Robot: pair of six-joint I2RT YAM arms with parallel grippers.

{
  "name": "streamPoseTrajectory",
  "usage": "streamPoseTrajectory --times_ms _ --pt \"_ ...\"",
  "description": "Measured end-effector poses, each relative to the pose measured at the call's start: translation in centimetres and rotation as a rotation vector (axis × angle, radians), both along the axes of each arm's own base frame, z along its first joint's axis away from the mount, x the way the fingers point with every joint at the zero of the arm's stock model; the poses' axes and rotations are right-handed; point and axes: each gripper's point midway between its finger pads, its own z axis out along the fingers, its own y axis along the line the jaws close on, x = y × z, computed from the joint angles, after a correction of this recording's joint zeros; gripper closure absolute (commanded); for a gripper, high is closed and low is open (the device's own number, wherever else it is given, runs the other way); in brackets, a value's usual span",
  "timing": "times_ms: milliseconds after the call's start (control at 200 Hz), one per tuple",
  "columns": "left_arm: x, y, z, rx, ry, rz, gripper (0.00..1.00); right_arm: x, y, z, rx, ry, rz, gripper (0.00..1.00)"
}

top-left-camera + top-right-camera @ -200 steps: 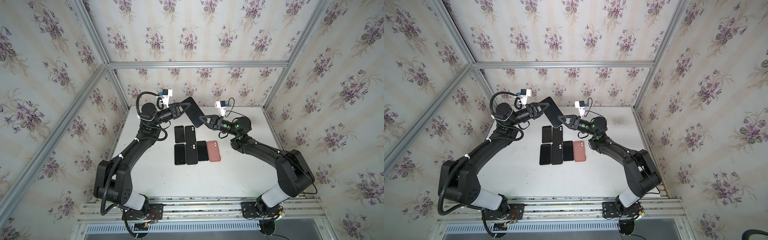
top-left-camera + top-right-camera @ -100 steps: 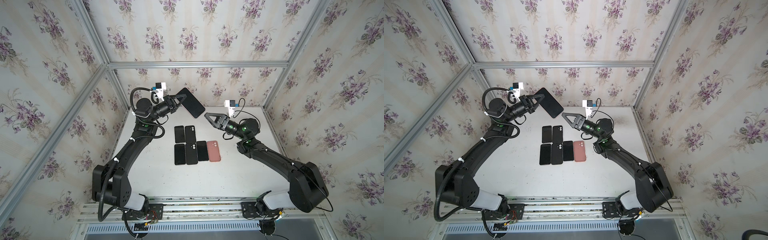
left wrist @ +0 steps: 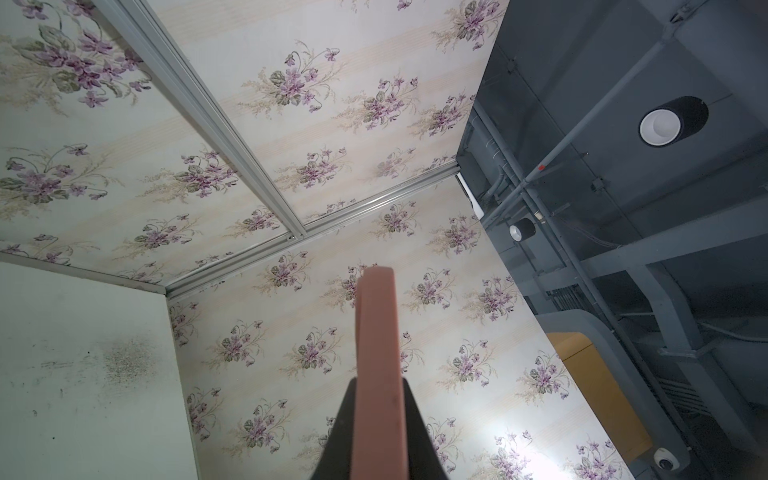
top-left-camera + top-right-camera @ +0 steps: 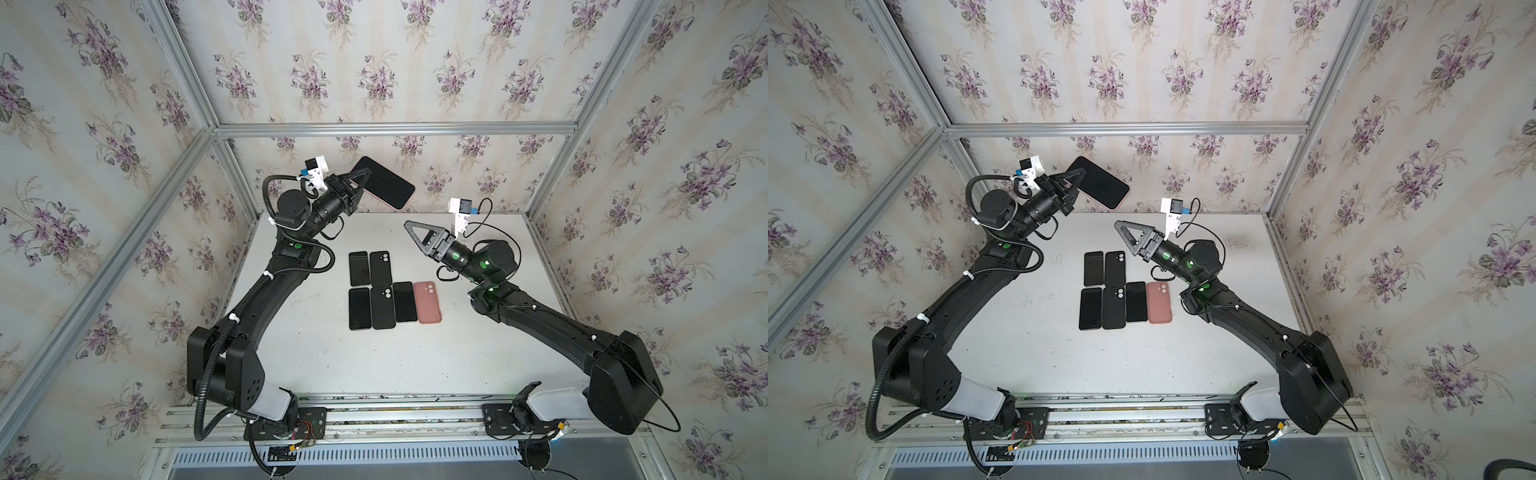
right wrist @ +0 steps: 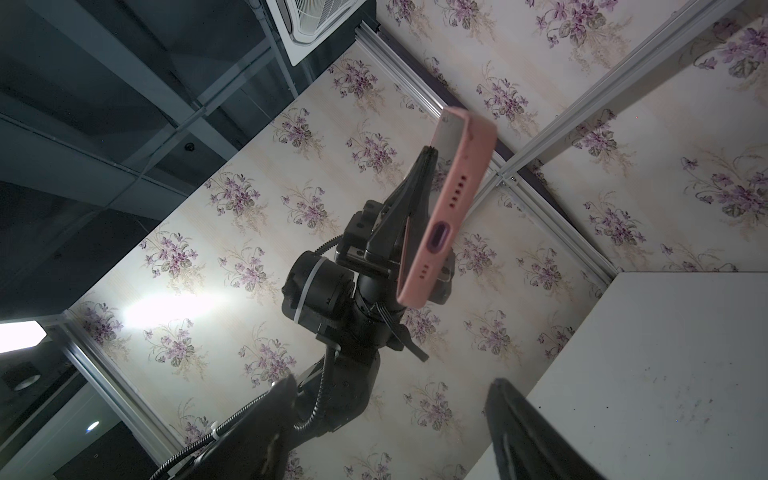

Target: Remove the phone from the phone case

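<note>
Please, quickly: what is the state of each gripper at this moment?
Left gripper: shut on the pink-cased phone, held up in the air.
Right gripper: open, holding nothing.

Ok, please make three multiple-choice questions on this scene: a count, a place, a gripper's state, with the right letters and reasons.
1. How many flat items lie on the table? A four; B six; C nine.
2. Where is the pink item among them? A right end of the row of four; B in the row of two; C apart, alone.
3. The left gripper is: A open, empty; B shut on a phone in a pink case, above the table; C resting on the table.
1 B: rows of two and four. 2 A: it ends the longer row. 3 B: the jaws pinch the phone in the air.
</note>
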Motion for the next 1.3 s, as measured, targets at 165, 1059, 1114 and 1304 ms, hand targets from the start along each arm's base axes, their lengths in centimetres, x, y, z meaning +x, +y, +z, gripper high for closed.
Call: streamPoseTrajectory --times_ms 165,1059,1114,1304 --pt "-0.1 -0.6 -0.6 -0.017 0.027 -0.014 1.0 0.4 0.4 0.2 0.006 -0.003 -0.002 0.33" --pt "-0.3 -0.8 -1.1 -0.057 0.031 -0.017 1.0 2.5 0.3 0.7 0.047 0.013 -0.062 0.71" --pt "-0.3 -0.8 -1.0 -0.058 0.029 -0.017 1.0 2.5 0.3 0.9 0.051 0.009 -0.063 0.72" --pt "-0.2 -0.6 -0.9 -0.064 0.023 -0.004 1.0 3.0 0.4 1.1 0.069 0.014 -0.055 0.88"
